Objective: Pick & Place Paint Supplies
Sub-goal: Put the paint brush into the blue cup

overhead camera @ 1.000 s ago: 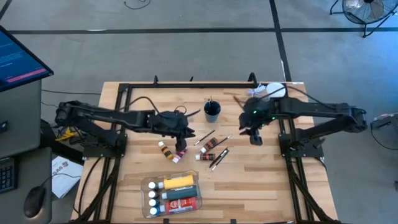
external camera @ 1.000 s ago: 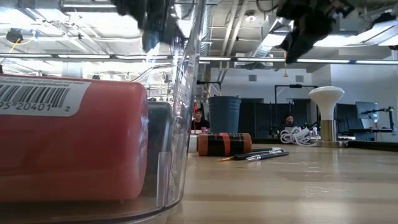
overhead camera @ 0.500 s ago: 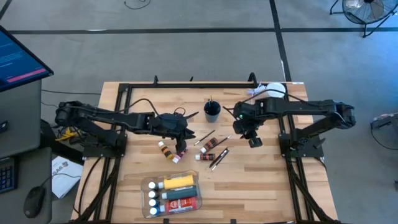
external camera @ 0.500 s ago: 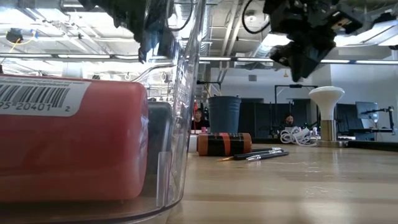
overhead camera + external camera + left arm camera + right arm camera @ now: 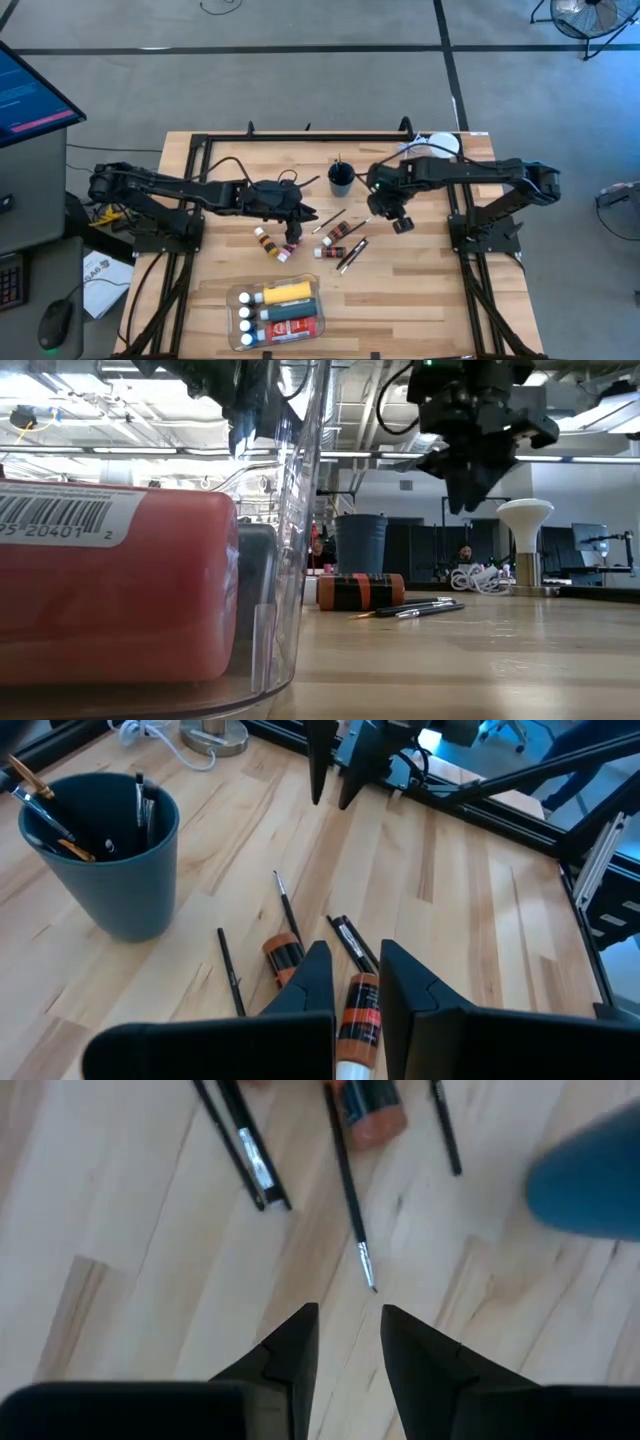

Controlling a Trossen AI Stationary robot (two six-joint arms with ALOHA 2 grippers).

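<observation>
hovering above the table, right gripper [image 5: 383,213] empty with fingers slightly parted over loose brushes [image 5: 350,1220] near a blue cup [image 5: 341,178]; left gripper [image 5: 291,237] closed, empty, above an orange-banded tube [image 5: 356,1020].

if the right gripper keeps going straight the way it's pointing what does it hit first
Probably the bristle tip of the thin brush on the table, just ahead of the right gripper; depth is uncertain.
</observation>
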